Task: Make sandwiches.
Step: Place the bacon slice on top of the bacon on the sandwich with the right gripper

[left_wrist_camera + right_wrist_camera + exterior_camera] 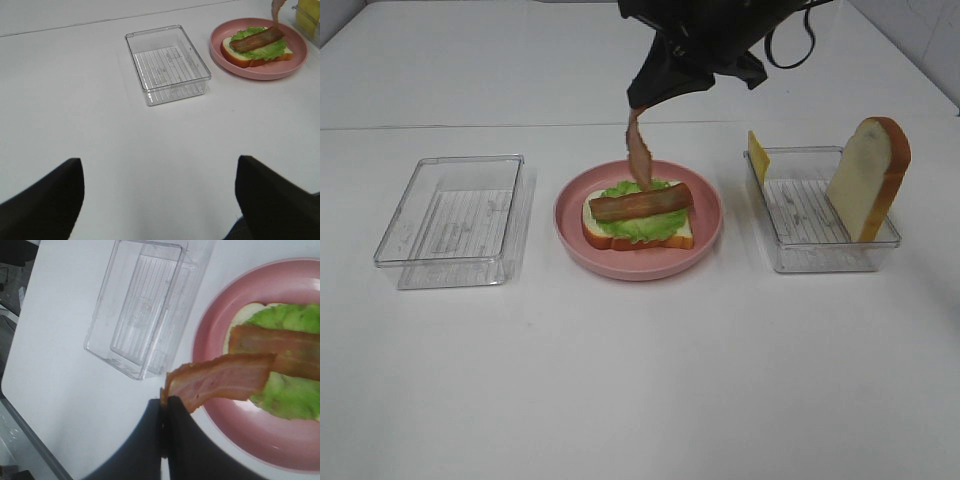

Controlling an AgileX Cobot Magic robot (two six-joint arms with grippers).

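Observation:
The partly built sandwich [638, 222] lies on the pink plate [705, 240]: a bread slice, green lettuce [290, 395] and one bacon strip [640, 204] across the top. My right gripper [640, 100] hangs above the plate's far side, shut on the end of a second bacon strip [639, 152] that dangles down to the sandwich. In the right wrist view its closed fingertips [165, 407] pinch that strip [220, 380]. My left gripper [160, 167] is open and empty over bare table, short of the empty tray [167, 65].
An empty clear tray [455, 218] sits left of the plate. The clear tray [820, 215] on the right holds an upright bread slice [868, 178] and a yellow cheese square [758, 156].

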